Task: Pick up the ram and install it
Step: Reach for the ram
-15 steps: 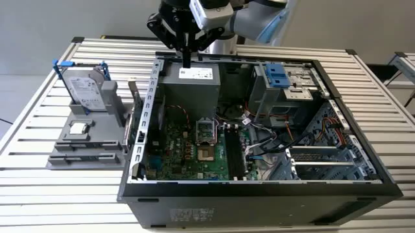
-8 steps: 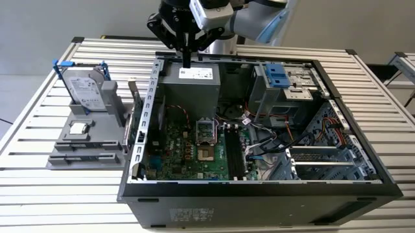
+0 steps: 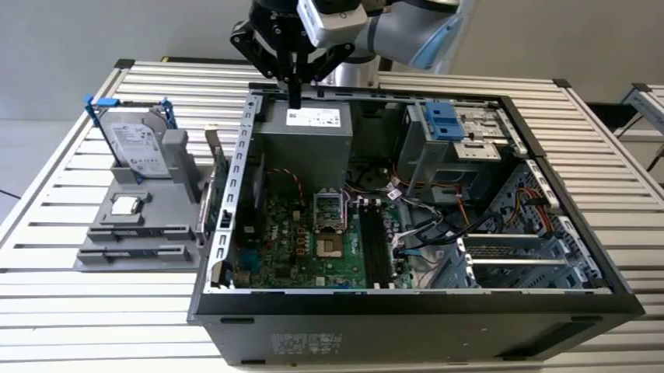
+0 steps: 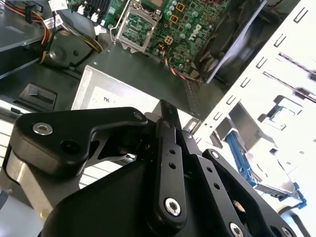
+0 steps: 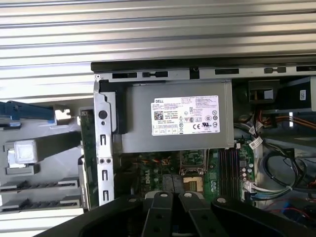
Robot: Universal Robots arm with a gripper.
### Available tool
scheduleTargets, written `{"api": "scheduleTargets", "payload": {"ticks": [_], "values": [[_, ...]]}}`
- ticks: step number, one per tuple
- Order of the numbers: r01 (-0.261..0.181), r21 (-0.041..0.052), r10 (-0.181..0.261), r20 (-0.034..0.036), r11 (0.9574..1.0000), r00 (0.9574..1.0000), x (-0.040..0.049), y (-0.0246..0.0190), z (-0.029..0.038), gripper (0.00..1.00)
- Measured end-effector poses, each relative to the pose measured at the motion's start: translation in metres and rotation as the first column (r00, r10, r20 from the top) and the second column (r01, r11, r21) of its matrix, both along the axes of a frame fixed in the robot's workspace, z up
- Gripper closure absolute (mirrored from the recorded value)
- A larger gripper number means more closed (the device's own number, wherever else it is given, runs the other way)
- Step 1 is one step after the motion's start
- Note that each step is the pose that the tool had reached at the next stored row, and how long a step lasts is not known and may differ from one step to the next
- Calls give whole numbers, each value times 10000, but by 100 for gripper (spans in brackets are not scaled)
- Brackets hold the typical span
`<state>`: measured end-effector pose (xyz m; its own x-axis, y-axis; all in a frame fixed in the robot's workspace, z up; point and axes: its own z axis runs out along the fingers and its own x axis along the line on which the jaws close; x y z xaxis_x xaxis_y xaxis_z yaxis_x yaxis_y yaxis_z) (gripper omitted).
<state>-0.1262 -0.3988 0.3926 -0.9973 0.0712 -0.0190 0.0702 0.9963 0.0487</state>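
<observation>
Hovering slim black fingers (image 3: pixel 295 89) over boxy metal case (image 3: pixel 415 322).

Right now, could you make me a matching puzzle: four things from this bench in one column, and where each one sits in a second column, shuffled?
Things:
1. silver box-shaped hard drive with blue clips
2. small square silver processor chip
3. long dark green expansion card
4. black tool

Places:
A. above the grey metal power supply box in the open black computer case
B. on edge beside the case's outer wall
C. flat on the grey plastic holder
D. upright at the holder's far end

Pairs: 1-D, 2-C, 3-B, 4-A
</observation>
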Motion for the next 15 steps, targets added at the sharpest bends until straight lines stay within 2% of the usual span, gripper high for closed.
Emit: {"api": "scheduleTargets", "payload": {"ticks": [15], "values": [[0,0,0,0,10000,10000,-185,0,0,100]]}}
